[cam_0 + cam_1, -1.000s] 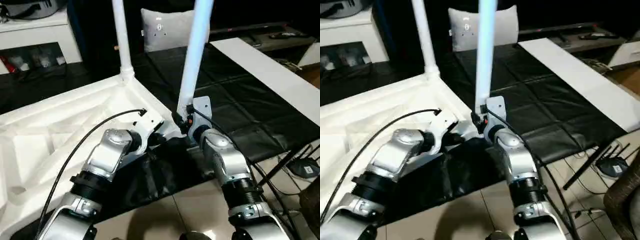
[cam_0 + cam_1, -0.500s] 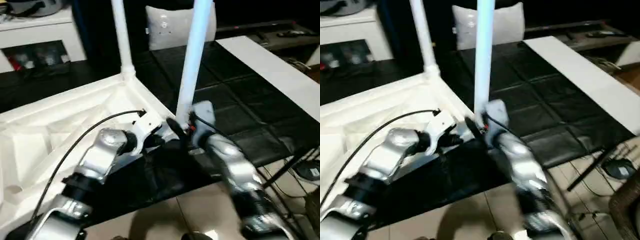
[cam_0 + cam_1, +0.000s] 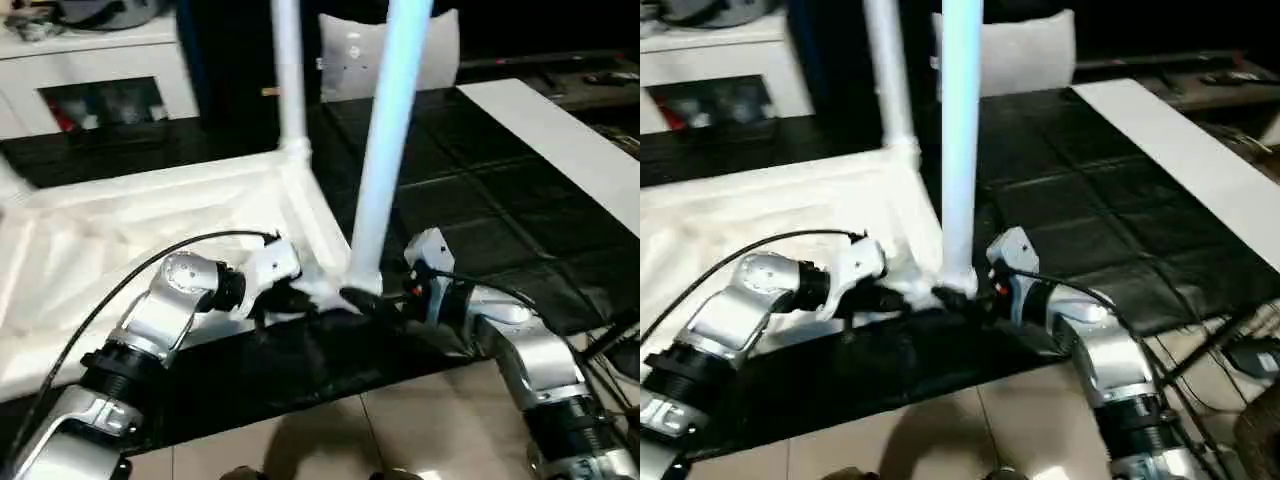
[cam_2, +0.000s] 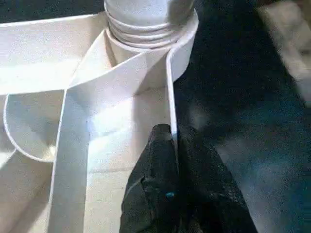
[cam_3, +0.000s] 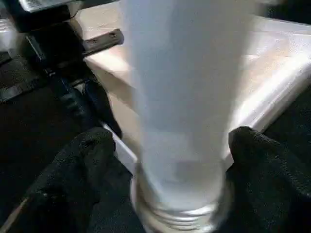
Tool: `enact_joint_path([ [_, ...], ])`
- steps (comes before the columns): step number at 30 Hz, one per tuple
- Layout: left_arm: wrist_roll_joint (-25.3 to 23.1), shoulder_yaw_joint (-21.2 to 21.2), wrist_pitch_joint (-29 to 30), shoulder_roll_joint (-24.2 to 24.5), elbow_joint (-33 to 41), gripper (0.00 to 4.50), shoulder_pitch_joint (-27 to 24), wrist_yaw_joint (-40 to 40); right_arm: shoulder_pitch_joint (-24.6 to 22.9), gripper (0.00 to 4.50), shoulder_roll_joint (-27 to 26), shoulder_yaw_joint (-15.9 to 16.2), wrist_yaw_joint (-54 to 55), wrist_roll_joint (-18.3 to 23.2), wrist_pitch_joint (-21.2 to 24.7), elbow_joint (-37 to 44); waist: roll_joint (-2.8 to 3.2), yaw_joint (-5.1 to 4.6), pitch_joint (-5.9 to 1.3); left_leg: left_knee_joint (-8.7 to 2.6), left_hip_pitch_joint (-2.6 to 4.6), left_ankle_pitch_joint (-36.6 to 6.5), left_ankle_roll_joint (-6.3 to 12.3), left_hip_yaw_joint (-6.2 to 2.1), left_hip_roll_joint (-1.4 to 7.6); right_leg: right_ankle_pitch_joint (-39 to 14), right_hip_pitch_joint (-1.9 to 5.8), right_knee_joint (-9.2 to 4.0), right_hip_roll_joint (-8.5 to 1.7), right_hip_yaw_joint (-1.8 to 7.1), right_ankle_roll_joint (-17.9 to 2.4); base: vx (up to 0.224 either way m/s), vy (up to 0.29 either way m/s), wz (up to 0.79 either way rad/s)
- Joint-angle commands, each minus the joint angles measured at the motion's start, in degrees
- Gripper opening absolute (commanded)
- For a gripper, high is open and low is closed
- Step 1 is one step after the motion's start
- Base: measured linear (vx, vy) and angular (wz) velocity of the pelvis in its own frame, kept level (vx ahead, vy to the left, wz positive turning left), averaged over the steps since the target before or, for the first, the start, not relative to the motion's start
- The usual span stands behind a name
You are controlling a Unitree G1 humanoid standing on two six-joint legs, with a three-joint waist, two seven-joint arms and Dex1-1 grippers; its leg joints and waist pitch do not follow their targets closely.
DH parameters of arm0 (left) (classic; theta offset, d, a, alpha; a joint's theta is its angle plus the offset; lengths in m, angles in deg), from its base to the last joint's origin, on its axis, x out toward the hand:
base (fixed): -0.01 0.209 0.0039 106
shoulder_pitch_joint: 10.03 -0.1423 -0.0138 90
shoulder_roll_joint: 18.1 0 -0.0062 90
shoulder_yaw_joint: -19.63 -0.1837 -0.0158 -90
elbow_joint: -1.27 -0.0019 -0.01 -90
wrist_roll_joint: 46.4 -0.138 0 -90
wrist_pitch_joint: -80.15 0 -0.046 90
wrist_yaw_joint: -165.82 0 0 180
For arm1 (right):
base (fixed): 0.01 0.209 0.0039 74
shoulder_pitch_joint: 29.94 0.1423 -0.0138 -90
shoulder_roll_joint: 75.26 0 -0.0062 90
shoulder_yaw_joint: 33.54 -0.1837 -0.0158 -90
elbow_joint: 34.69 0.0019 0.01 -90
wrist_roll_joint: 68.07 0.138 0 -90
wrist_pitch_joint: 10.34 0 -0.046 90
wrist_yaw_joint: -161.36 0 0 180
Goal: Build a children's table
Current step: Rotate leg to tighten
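Observation:
The children's table top (image 3: 120,230) lies upside down on a black mat, ribs facing up. Two white legs stand upright in corner sockets, a far leg (image 3: 290,80) and a near leg (image 3: 390,130). My left gripper (image 3: 285,300) is shut on the top's thin rim wall (image 4: 171,87) just beside the near socket (image 4: 146,24), one black finger on each side of the wall. My right gripper (image 5: 170,145) is at the base of the near leg (image 5: 180,97). Its fingers (image 5: 82,165) are spread open on either side of the tube.
A grey-white pillow (image 3: 350,50) leans at the back. A white cabinet (image 3: 90,60) stands at the back left. A long white board (image 3: 560,130) lies along the mat's right side. Tiled floor (image 3: 330,440) is in front, with cables (image 3: 620,340) at the right.
The head camera has shifted. My right gripper's fingers have spread apart at the near leg's base, and its wrist now lies lower, off to the right. The left gripper still pinches the rim.

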Motion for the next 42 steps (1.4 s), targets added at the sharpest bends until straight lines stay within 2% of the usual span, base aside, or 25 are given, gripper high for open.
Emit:
enact_joint_path([
  [1,0.51,-2.56,-4.73,0.87,0.44,0.0,2.26,5.71,1.25,4.2,1.92,0.9,-5.37,1.78,0.07,1.31,0.0,-0.4,-4.47,-4.13,1.39,-15.7,1.64,0.01,1.01,-14.98,2.83,-4.39,-2.43,1.87,-12.04,0.0,0.0,0.0],
  [2,0.24,-3.04,-5.85,1.35,-0.15,0.0,2.55,6.98,1.73,4.04,2.95,1.51,-7.83,2.29,0.38,0.88,-0.2,-0.16,-4.43,-4.08,1.43,-16.28,1.62,0.05,1.0,-16.36,2.85,-4.4,-2.5,1.84,-11.91,0.0,0.0,0.0],
  [5,-0.11,-3.41,-6.41,1.67,-0.43,0.0,2.73,7.59,2.0,3.83,3.55,1.97,-9.19,2.27,0.3,0.68,-0.23,-0.02,-4.39,-4.08,1.35,-16.06,1.41,0.05,1.03,-17.53,2.85,-4.48,-2.7,1.88,-11.71,0.0,0.0,0.0],
  [6,-0.56,-3.77,-7.41,1.94,-0.96,0.0,2.97,8.21,2.31,3.83,4.35,2.57,-11.11,2.36,0.41,0.54,-0.33,-0.05,-4.43,-4.06,1.26,-15.69,1.26,0.03,1.02,-17.66,2.88,-4.42,-2.72,1.88,-11.65,0.0,0.0,0.0],
  [7,-0.75,-4.09,-8.75,2.1,-1.79,0.0,3.29,8.9,2.75,3.76,5.2,3.21,-13.51,2.66,0.78,0.45,-0.68,-0.04,-4.49,-4.01,1.23,-15.51,1.41,0.04,0.98,-17.85,2.94,-4.47,-2.67,1.82,-11.54,0.0,0.0,0.0],
  [9,-0.77,-4.38,-9.79,2.15,-2.31,0.0,3.56,9.47,3.08,3.57,5.58,3.67,-15.27,3.24,1.12,0.63,-0.59,0.08,-4.55,-3.88,1.15,-14.19,1.94,0.08,1.03,-16.79,2.96,-4.26,-2.66,1.84,-11.78,0.0,0.0,0.0],
  [10,-0.68,-4.49,-10.3,2.13,-2.7,0.0,3.73,9.82,3.3,3.46,5.73,4.0,-15.81,3.42,1.06,0.62,-0.86,0.0,-4.52,-3.9,1.04,-14.04,2.06,0.12,1.03,-16.73,3.0,-4.25,-2.64,1.83,-11.77,0.0,0.0,0.0],
  [11,-0.58,-4.5,-10.46,2.09,-2.82,0.0,3.78,9.97,3.4,3.39,5.72,4.16,-15.9,3.4,0.96,0.6,-0.69,0.12,-4.59,-3.8,1.15,-13.8,2.1,0.13,1.03,-16.82,2.92,-4.22,-2.73,1.85,-11.79,0.0,0.0,0.0],
  [13,-0.37,-4.59,-11.1,2.04,-3.3,0.0,3.99,10.58,3.69,3.33,5.71,4.58,-16.48,3.43,0.86,0.37,-0.74,0.11,-4.57,-3.82,1.22,-13.88,1.93,0.14,1.03,-17.44,2.84,-4.27,-2.69,1.82,-11.73,0.0,0.0,0.0],
  [17,-0.33,-4.86,-11.95,1.98,-3.92,0.0,4.37,11.16,4.04,2.9,5.48,5.58,-17.22,3.04,1.01,-0.15,-0.8,0.15,-4.66,-3.86,1.18,-13.16,1.96,0.1,1.1,-16.09,2.86,-4.08,-2.64,1.77,-12.07,0.0,0.0,0.0],
  [23,-0.54,-4.91,-13.03,1.75,-5.19,0.0,5.06,10.98,4.21,2.42,5.33,6.47,-18.3,3.47,2.46,0.22,-0.95,0.25,-4.6,-3.79,1.25,-13.64,1.8,0.19,1.02,-17.49,2.83,-4.23,-2.65,1.79,-11.73,0.0,0.0,0.0],
  [25,-0.53,-4.86,-13.12,1.69,-5.36,0.0,5.14,10.98,4.21,2.28,5.34,6.54,-18.6,3.74,3.02,0.35,-0.78,0.28,-4.59,-3.85,1.28,-13.91,1.61,0.14,1.08,-17.96,2.77,-4.32,-2.7,1.8,-11.59,0.0,0.0,0.0],
  [29,-0.12,-4.53,-12.36,1.4,-5.34,0.0,5.03,10.73,3.72,2.06,5.32,6.4,-18.59,5.06,5.1,1.19,-0.98,0.32,-4.68,-3.83,1.25,-13.41,1.64,0.15,1.11,-16.67,2.87,-4.12,-2.65,1.81,-11.9,0.0,0.0,0.0],
  [32,0.02,-3.75,-8.33,1.07,-4.03,0.0,4.64,8.72,2.79,2.0,4.88,5.86,-17.63,6.62,7.91,2.87,-0.87,0.43,-4.69,-3.81,1.31,-12.95,1.74,0.17,1.14,-15.94,2.87,-3.99,-2.64,1.8,-12.23,0.0,0.0,0.0],
  [34,1.1,-1.51,-0.29,-0.26,-1.05,0.0,3.81,4.35,1.3,2.0,2.97,5.12,-13.57,7.71,11.38,5.45,-0.8,0.42,-4.62,-3.88,1.31,-12.85,1.53,0.21,1.18,-16.12,2.88,-3.96,-2.67,1.88,-12.22,0.0,0.0,0.0],
  [37,1.16,-0.93,1.85,-0.65,0.17,0.0,3.47,2.8,0.98,2.0,1.68,4.89,-10.96,7.43,12.39,5.97,-1.02,0.35,-4.49,-3.92,1.26,-13.54,0.94,0.09,1.0,-18.74,2.85,-4.21,-2.75,1.82,-11.48,0.0,0.0,0.0],
  [38,1.62,2.04,11.43,-4.02,4.48,0.0,2.59,-5.03,1.58,2.0,-5.42,3.86,1.86,3.82,13.57,4.05,-1.02,0.16,-4.37,-3.95,1.2,-14.49,0.7,0.01,0.84,-21.27,2.79,-4.55,-2.73,1.7,-10.58,0.0,0.0,0.0],
  [39,1.62,2.04,11.43,-4.02,4.48,0.0,2.59,-5.03,1.58,2.0,-5.42,3.86,1.86,3.82,13.57,4.05,-0.91,-0.12,-4.33,-4.05,1.17,-14.27,-0.04,0.03,0.95,-21.34,2.74,-4.26,-2.75,1.82,-10.44,0.0,0.0,0.0],
  [40,1.95,3.53,15.87,-6.03,5.98,0.0,2.47,-8.82,2.1,2.0,-8.52,3.27,6.86,2.81,14.14,2.95,-1.09,-1.14,-4.09,-4.04,0.89,-16.1,-1.47,-0.2,0.41,-27.0,2.63,-4.76,-2.72,1.37,-8.72,0.0,0.0,0.0],
  [41,1.65,4.2,16.76,-7.3,6.0,0.0,2.76,-11.14,2.69,2.0,-10.33,2.94,9.58,2.33,14.53,2.09,-1.3,-1.46,-4.17,-4.07,0.77,-16.14,-1.69,-0.4,0.31,-28.71,2.81,-4.93,-2.83,1.15,-7.76,0.0,0.0,0.0],
  [42,1.42,4.61,17.14,-8.1,5.96,0.0,2.96,-12.61,3.08,2.0,-11.48,2.73,11.33,1.99,14.8,1.52,-1.24,-2.15,-4.26,-4.16,0.54,-16.03,-1.84,-0.59,0.26,-29.67,2.81,-5.0,-2.65,1.03,-6.54,0.0,0.0,0.0],
])
